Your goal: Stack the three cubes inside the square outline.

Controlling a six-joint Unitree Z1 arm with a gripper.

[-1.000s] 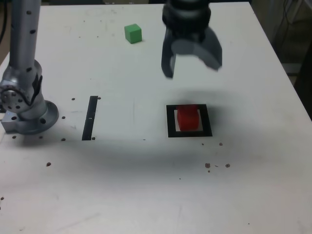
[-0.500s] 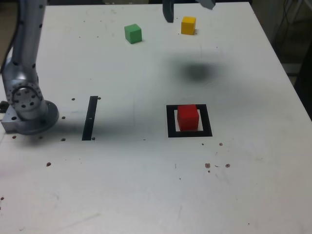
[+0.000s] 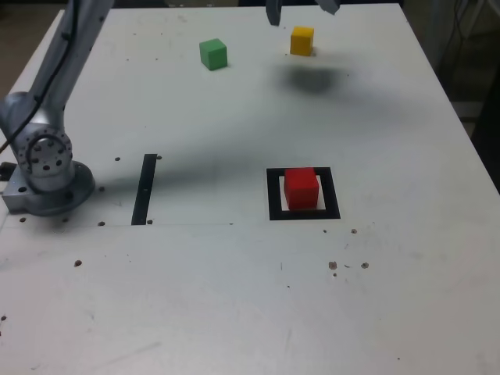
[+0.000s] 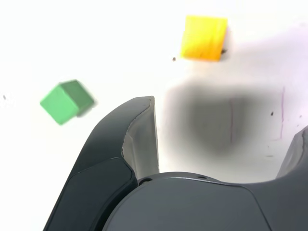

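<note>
Exterior view crops your gripper [image 3: 303, 9] at the tabletop's [image 3: 234, 297] far edge; its jaws stand wide. You have three cubes: yellow [image 3: 302, 41] and green [image 3: 213, 55] near that edge, red [image 3: 301, 188] inside one square outline [image 3: 276, 211].

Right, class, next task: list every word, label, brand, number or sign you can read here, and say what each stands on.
None: no readable text shows in either view.
The red cube, yellow cube and green cube show plain faces.
The gripper shows no lettering.
The black strip and square outline bear none.
</note>
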